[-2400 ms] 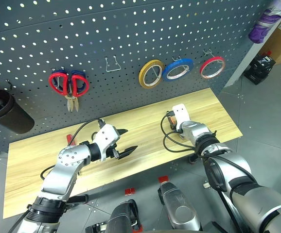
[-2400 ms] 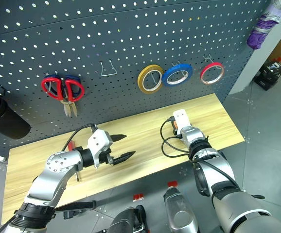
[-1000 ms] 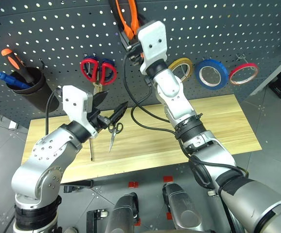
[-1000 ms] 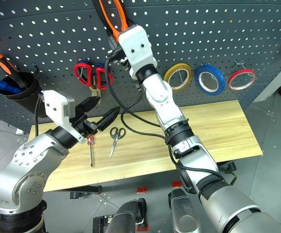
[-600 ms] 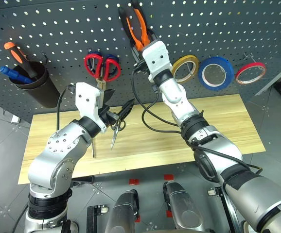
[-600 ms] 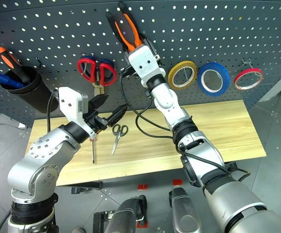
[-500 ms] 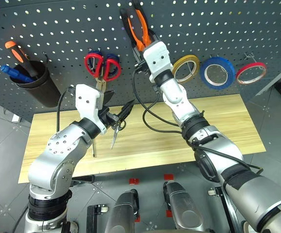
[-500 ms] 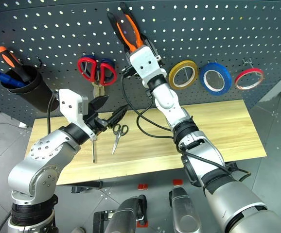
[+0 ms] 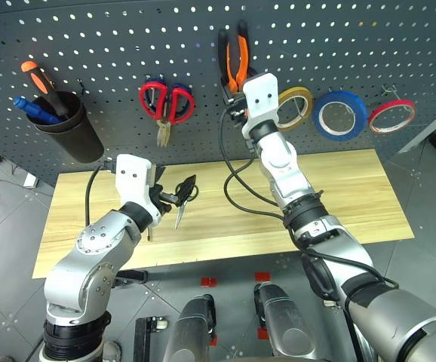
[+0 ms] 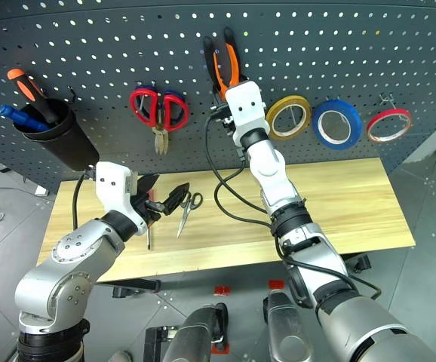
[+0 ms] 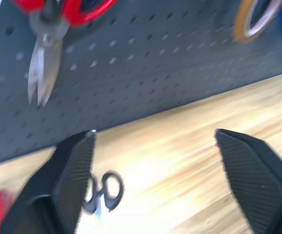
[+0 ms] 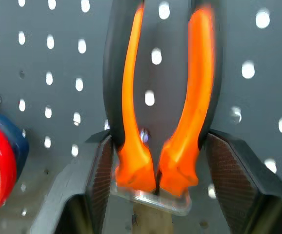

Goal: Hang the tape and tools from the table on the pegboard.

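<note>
The right gripper [image 12: 155,161] is raised to the pegboard [image 9: 90,45], its fingers set either side of the pliers [image 9: 234,60], whether gripping is unclear. The pliers stand upright, orange-and-black handles pointing up. The left gripper [image 10: 164,200] hangs spread wide and empty above the table [image 9: 354,188]. Beneath it lie the small black scissors [image 10: 187,208], handles toward the board, blades toward the front edge. The blue tape [image 9: 341,115] hangs right of the pliers.
</note>
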### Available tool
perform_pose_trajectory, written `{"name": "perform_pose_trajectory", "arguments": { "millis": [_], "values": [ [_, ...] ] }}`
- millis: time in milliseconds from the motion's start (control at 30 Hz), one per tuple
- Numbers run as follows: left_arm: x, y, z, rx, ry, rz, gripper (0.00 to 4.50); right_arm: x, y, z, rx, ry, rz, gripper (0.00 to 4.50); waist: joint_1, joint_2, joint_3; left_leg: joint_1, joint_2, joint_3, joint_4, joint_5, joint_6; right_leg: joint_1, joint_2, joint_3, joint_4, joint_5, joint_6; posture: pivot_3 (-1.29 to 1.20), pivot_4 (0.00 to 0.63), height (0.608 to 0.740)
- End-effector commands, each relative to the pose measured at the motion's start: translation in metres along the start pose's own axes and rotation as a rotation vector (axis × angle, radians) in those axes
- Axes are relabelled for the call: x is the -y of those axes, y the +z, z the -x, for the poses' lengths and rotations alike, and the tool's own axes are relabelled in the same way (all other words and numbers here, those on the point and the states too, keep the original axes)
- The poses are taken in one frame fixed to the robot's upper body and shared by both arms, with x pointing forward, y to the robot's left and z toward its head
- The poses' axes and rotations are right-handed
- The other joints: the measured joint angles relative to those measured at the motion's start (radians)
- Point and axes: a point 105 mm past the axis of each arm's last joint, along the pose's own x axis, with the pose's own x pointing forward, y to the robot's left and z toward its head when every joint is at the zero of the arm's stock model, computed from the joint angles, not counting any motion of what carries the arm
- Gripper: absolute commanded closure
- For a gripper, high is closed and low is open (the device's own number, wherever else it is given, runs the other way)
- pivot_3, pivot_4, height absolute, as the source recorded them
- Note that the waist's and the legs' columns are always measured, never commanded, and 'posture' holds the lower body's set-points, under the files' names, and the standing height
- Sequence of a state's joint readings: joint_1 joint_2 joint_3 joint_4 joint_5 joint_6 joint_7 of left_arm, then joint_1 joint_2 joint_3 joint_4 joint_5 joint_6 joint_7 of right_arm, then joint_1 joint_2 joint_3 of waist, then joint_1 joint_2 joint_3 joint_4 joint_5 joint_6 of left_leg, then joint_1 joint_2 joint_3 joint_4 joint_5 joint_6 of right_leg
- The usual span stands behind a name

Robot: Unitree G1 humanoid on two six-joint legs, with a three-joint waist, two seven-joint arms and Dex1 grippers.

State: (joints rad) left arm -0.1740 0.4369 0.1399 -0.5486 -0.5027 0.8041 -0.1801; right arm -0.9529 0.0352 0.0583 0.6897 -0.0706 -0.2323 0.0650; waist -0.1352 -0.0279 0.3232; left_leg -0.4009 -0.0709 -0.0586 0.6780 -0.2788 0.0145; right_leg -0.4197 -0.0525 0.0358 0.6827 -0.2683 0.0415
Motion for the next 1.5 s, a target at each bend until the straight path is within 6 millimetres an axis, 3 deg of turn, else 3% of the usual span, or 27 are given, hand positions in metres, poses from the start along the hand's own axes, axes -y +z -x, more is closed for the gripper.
{"name": "perform_pose_trajectory", "arguments": {
  "millis": [33,167,267,500,667,1000,1100,1500],
  "values": [
    [-0.011,-0.017,0.000,-0.070,0.074,-0.025,0.00,0.005,0.003,0.016,-0.031,0.029,-0.008,0.01,0.000,0.000,0.000,-0.001,0.000,0.000,0.000,0.000,-0.001,-0.001,0.000,0.000,0.000,0.000,0.000,-0.19,0.326,0.740],
    [-0.022,-0.041,-0.010,-0.222,0.155,-0.058,0.00,0.002,-0.002,0.036,-0.118,0.092,-0.029,0.01,-0.004,0.000,0.001,-0.006,0.000,0.001,0.000,0.002,-0.003,-0.006,0.000,0.001,-0.001,0.000,0.000,-0.20,0.329,0.740],
    [-0.020,-0.045,-0.019,-0.242,0.144,-0.052,0.00,-0.012,0.001,0.051,-0.165,0.193,-0.076,0.01,-0.010,0.000,0.001,-0.006,0.001,0.001,-0.001,0.002,-0.003,-0.006,0.001,0.000,-0.002,0.000,0.000,-0.22,0.336,0.740],
    [-0.029,-0.087,-0.043,-0.462,0.155,-0.009,0.00,-0.061,0.010,0.090,-0.305,0.507,-0.209,0.01,-0.009,0.000,0.001,-0.006,0.003,0.001,-0.001,0.000,0.000,-0.006,0.002,-0.001,-0.002,0.000,0.000,-0.24,0.347,0.740],
    [-0.032,-0.109,-0.052,-0.551,0.153,0.036,0.00,-0.083,0.010,0.113,-0.389,0.663,-0.223,0.01,-0.007,0.000,0.001,-0.006,0.003,0.000,-0.001,0.000,0.000,-0.006,0.002,-0.002,-0.002,0.000,0.000,-0.26,0.350,0.740],
    [-0.043,-0.133,-0.054,-0.640,0.139,0.044,0.00,-0.086,0.013,0.121,-0.401,0.705,-0.196,0.01,-0.008,-0.001,0.001,-0.006,0.003,0.000,-0.001,0.000,-0.001,-0.006,0.002,-0.002,-0.003,0.000,0.000,-0.27,0.344,0.740],
    [-0.047,-0.140,-0.052,-0.673,0.135,0.041,0.56,-0.084,0.011,0.121,-0.410,0.696,-0.205,0.00,-0.008,-0.001,0.001,-0.005,0.003,0.000,-0.001,0.000,-0.001,-0.005,0.002,-0.002,-0.002,0.000,0.000,-0.27,0.341,0.740],
    [-0.045,-0.166,-0.054,-0.773,0.055,-0.029,4.16,-0.076,0.008,0.117,-0.438,0.658,-0.241,0.00,-0.003,0.005,-0.002,0.000,0.003,0.000,-0.001,0.000,-0.001,0.000,0.001,-0.002,-0.002,0.000,0.000,-0.28,0.327,0.740]
  ]
}}
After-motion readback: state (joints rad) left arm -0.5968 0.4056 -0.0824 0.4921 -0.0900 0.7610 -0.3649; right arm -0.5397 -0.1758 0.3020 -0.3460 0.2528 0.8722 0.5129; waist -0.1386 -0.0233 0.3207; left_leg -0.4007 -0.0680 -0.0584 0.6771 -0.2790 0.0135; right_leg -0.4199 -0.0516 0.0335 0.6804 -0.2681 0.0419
